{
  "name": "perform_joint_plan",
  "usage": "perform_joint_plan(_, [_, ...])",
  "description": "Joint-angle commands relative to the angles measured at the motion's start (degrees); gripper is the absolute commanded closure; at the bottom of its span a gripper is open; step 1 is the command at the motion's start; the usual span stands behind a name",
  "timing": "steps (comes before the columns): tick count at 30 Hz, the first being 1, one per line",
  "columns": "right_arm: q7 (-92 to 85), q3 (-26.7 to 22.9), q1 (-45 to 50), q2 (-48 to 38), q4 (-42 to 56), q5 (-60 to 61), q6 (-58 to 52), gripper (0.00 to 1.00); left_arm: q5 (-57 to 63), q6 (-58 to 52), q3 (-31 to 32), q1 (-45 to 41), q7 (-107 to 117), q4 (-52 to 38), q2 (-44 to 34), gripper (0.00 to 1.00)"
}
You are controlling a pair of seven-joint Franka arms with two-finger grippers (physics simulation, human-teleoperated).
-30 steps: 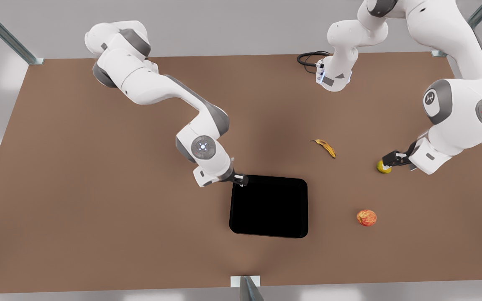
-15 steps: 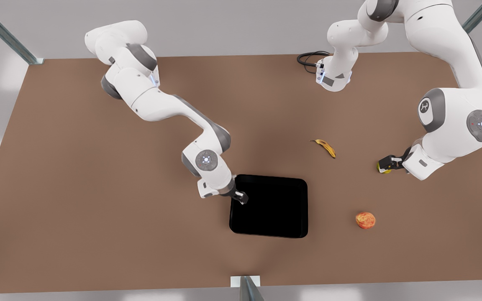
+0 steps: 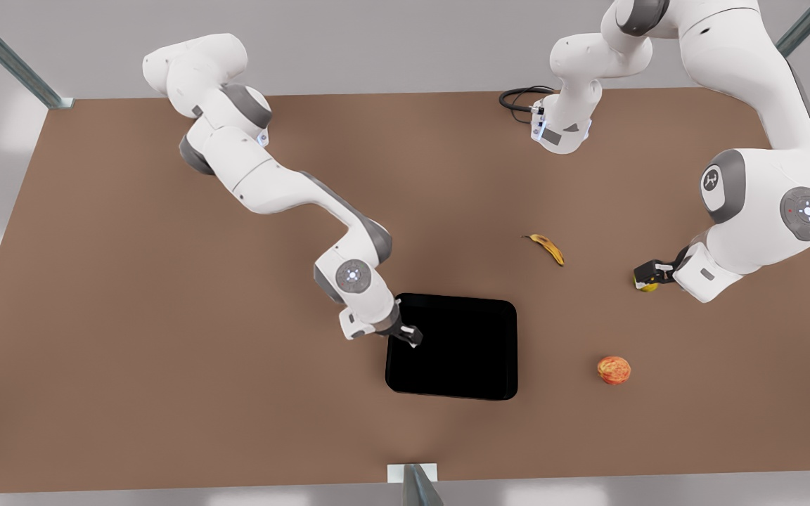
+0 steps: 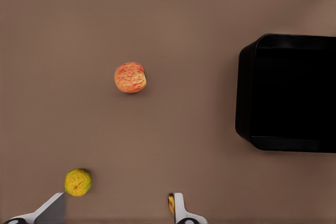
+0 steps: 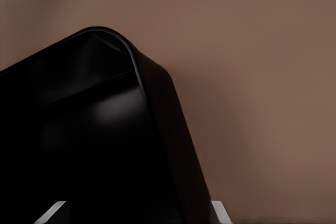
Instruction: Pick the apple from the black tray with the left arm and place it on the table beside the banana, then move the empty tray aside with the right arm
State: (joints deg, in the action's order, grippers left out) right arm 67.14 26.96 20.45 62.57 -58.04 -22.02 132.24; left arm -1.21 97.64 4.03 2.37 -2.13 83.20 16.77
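Two grippers work apart: the left gripper [image 3: 646, 276] hovers spread wide beside a yellow-green fruit [image 4: 77, 182], while the right gripper [image 3: 410, 336] straddles the black tray's [image 3: 475, 379] rim, fingers parted. Alone on the table [image 3: 131, 316] sits the apple [image 3: 614, 370], well apart from the banana [image 3: 547, 248].

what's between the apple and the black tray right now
Only bare table lies between the apple and the black tray, as the front view and the left wrist view show.
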Motion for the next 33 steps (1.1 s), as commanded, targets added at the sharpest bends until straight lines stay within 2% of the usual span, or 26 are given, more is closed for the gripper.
perform_joint_plan(1, [-5.35, -0.15, 0.2, 0.62, 0.03, -2.4, 2.15, 0.0, 0.06, -0.16, 0.01, 0.0, -0.07, 0.03, -0.07, 0.0])
perform_joint_plan(5, [-7.28, -1.21, -0.06, 0.62, -0.14, -3.12, 1.97, 0.01, 0.06, -0.16, 0.01, -0.09, -0.16, -0.06, -0.07, 0.0])
perform_joint_plan(8, [-8.51, -1.65, -0.5, 0.88, -0.23, -3.03, 1.97, 0.22, 0.06, -0.16, 0.01, -0.09, -0.16, -0.06, -0.07, 0.0])
perform_joint_plan(14, [-12.03, -1.74, -1.21, 1.41, -0.41, -3.03, 1.97, 0.45, 0.5, 0.45, 0.19, -1.14, 0.36, -2.17, 0.2, 0.0])
perform_joint_plan(17, [-12.12, -1.65, -1.03, 1.94, -0.5, -3.03, 2.06, 0.52, 4.37, -0.96, 0.19, -8.35, 10.74, -1.72, 1.08, 0.0])
perform_joint_plan(19, [-13.0, -1.65, -1.03, 2.2, -0.5, -3.12, 2.06, 0.68, 4.11, -0.96, 0.19, -9.23, 12.5, -1.64, 0.9, 0.0])
perform_joint_plan(21, [-14.84, -1.74, -1.03, 2.29, -0.59, -3.12, 2.06, 0.77, 2.79, -0.96, 0.1, -9.23, 12.5, -1.81, 0.37, 0.0])
perform_joint_plan(25, [-14.84, -1.65, -1.03, 2.02, -0.5, -2.94, 1.88, 0.81, 1.21, -1.04, -0.43, -8.88, 3.01, -2.43, -0.68, 0.0])
perform_joint_plan(33, [-14.31, 0.81, -1.21, -1.23, -0.5, -2.59, -1.11, 0.84, 1.29, -2.01, -0.25, -8.88, 3.01, -1.11, -1.21, 0.0])
